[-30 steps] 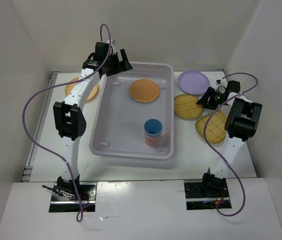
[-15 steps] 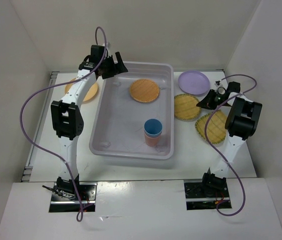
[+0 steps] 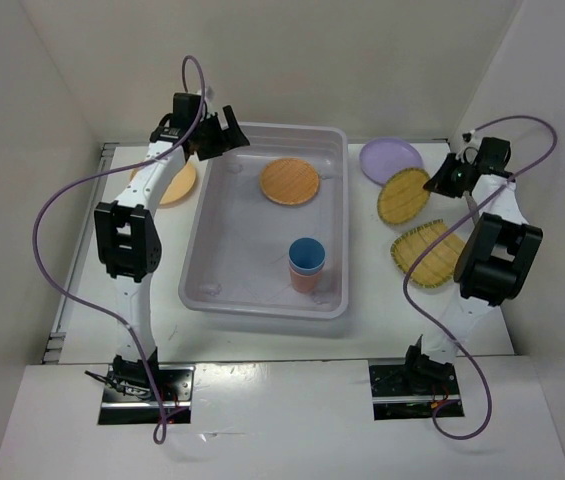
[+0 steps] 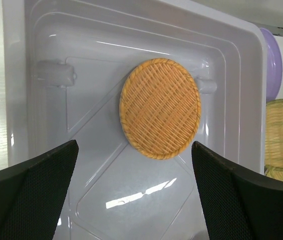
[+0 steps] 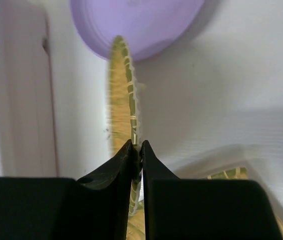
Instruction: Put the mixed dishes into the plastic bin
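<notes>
- The right gripper [image 5: 137, 150] is closed tight on the rim of a yellow woven plate [image 3: 405, 195]. In the wrist view the plate shows edge-on between the two black fingers.
- That held plate is tilted, to the right of the plastic bin [image 3: 194, 262] and outside it. Its far edge is close to the lavender plate [image 3: 387, 158]; I cannot tell whether they touch.
- A second yellow woven plate [image 3: 430, 255] lies flat on the table, nearer the arm bases, just beside the held one.
- The left gripper [image 3: 224, 133] is wide open and holds nothing. It hangs over the bin's far left corner.
- Below it, an orange-tan woven plate [image 4: 160, 115] lies flat on the bin floor near the far wall.
- Nearer in the bin, a blue cup [image 3: 306, 254] sits nested in a salmon-pink cup [image 3: 302, 281].
- Another orange-tan plate [image 3: 177, 185] lies on the table left of the bin, partly hidden by the left arm.
</notes>
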`<action>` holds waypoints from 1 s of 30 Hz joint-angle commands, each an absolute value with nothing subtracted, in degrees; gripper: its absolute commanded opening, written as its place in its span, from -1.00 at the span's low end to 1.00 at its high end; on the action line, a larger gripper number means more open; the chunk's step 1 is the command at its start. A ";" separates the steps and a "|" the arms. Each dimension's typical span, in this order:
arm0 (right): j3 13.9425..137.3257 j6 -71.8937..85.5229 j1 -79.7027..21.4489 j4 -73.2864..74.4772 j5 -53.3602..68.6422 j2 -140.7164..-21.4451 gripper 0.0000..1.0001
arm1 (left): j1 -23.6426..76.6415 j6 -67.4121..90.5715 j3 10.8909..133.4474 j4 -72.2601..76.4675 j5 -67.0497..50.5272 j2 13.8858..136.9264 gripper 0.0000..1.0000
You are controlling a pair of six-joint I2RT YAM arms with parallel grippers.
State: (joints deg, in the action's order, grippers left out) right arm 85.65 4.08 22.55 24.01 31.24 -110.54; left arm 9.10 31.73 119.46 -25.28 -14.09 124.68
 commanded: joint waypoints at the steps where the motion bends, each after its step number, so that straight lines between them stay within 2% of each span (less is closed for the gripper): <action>1: 88.50 6.15 20.22 21.88 23.02 -101.35 -1.00 | 8.00 31.82 118.13 -22.76 -15.99 120.15 1.00; 7: 91.13 8.35 17.15 22.41 24.87 -95.02 -1.00 | 4.93 31.20 114.18 -22.24 -17.05 117.08 1.00; 15: 99.82 11.77 5.28 23.12 23.38 -91.93 -1.00 | -4.65 34.27 103.72 -18.20 -13.38 111.98 1.00; 21: 106.34 14.58 -0.60 21.45 29.00 -97.64 -1.00 | -10.28 34.28 96.77 -14.77 -12.39 110.13 1.00; 30: 114.16 16.08 -8.69 20.39 31.46 -114.07 -1.00 | -15.29 36.65 89.04 -10.90 -14.85 108.98 1.00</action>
State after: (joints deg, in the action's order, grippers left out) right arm 110.65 14.35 -6.66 22.68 29.41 -109.71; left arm -13.41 35.00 90.50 -14.83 -13.34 112.36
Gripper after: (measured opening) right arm 0.138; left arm 1.000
